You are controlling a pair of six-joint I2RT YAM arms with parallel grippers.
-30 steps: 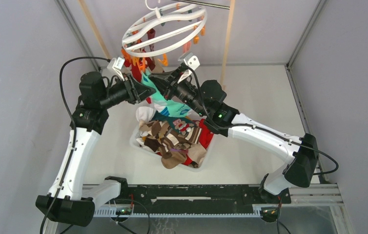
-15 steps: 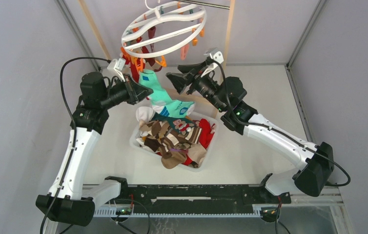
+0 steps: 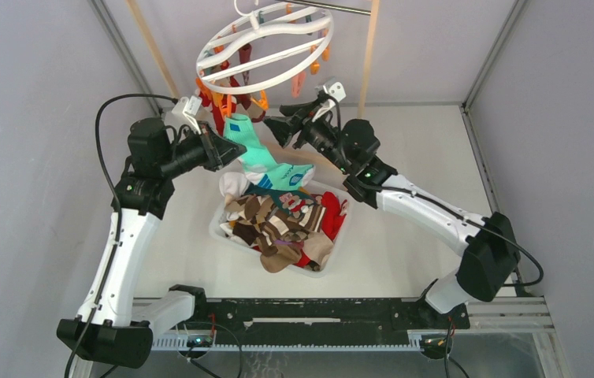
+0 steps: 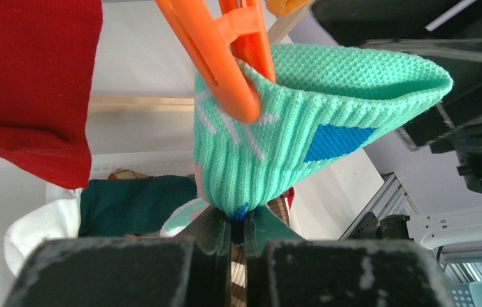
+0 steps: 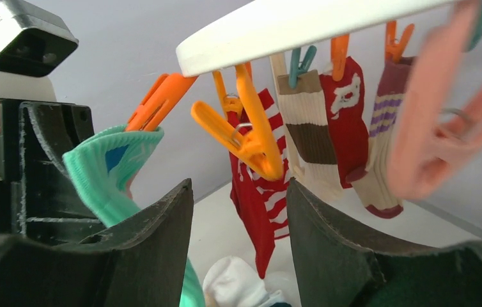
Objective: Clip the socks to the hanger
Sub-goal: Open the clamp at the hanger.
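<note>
The white ring hanger (image 3: 266, 49) hangs at the back with orange, teal and pink pegs. A mint-teal sock (image 3: 258, 156) hangs from an orange peg (image 4: 222, 61) that grips its cuff. My left gripper (image 3: 221, 150) is shut on this sock (image 4: 289, 147) just below the peg. My right gripper (image 3: 276, 130) is open and empty, to the right of the sock, its fingers (image 5: 155, 236) under a free orange peg (image 5: 251, 137). Red, striped and tan socks (image 5: 328, 121) hang from other pegs. More socks (image 3: 278, 224) fill the tub.
The translucent white tub (image 3: 223, 230) sits on the table between the arms. Two pale wooden poles (image 3: 369, 55) of the frame stand behind the hanger. Grey walls close in on both sides.
My right gripper let go of the mint sock, pulled back to the right, then came back left toward the pegs. The sock now hangs from the orange peg. My left gripper kept its hold.
</note>
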